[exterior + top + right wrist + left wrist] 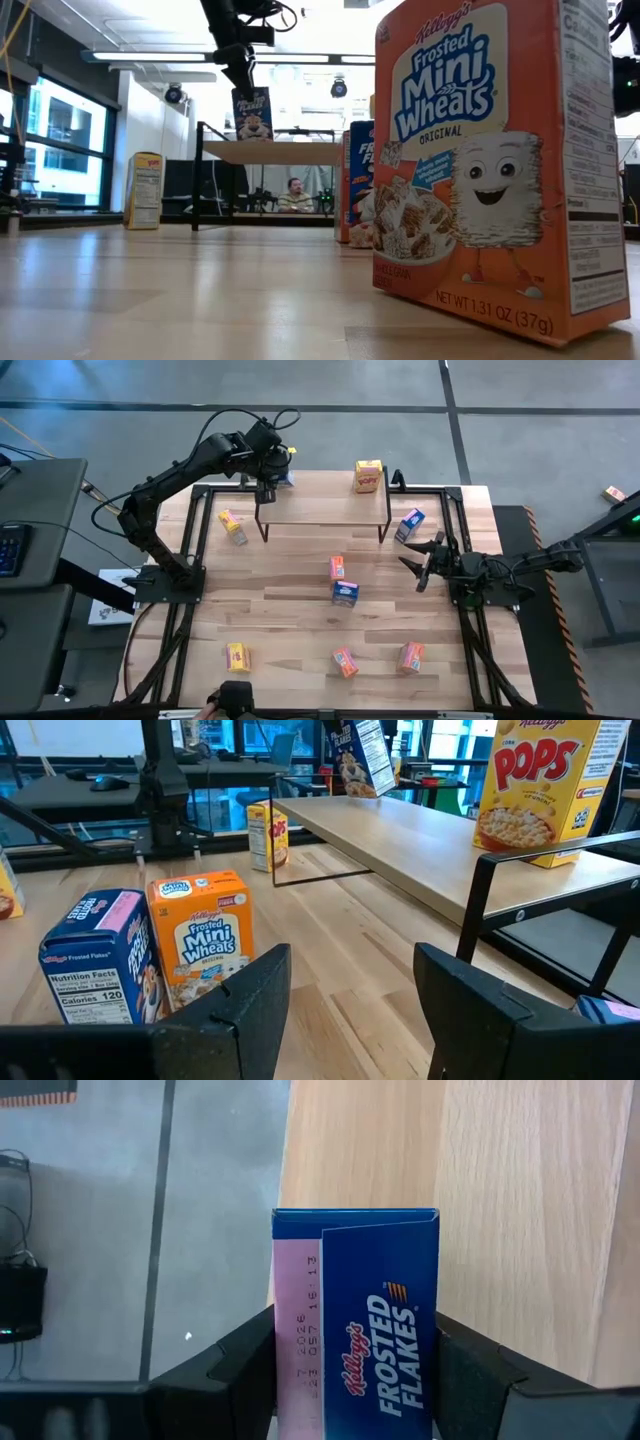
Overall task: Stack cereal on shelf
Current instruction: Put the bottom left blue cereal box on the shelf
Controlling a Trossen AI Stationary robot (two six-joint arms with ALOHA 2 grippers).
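Observation:
The shelf [322, 510] is a light plank on thin dark legs at the table's far side. A yellow Pops box [368, 476] stands upright on the shelf's right end. My left gripper [270, 472] is over the shelf's far left corner, shut on a blue Frosted Flakes box [252, 113]. My right gripper [421, 563] hangs open over the table's right side, touching nothing. The other boxes stand on the tabletop: blue [410, 525], yellow [233, 527], orange [338, 567], blue [345, 593], yellow [238, 657] and two orange ones [345, 661], [411, 657]. My left gripper pinches the blue box between its two fingers [245, 1365], one on each broad side near the top flap [380, 1270]. It comes from above, pointing down. The box hangs upright with its bottom [252, 137] at the shelf plank; whether it touches the plank, I cannot tell.
The shelf's top is bare between the blue box and the Pops box [540, 780]. Dark metal frames [195, 540] run along the table's left and right sides. A person [294, 196] sits in the room beyond the table. More boxes lie toward the near edge.

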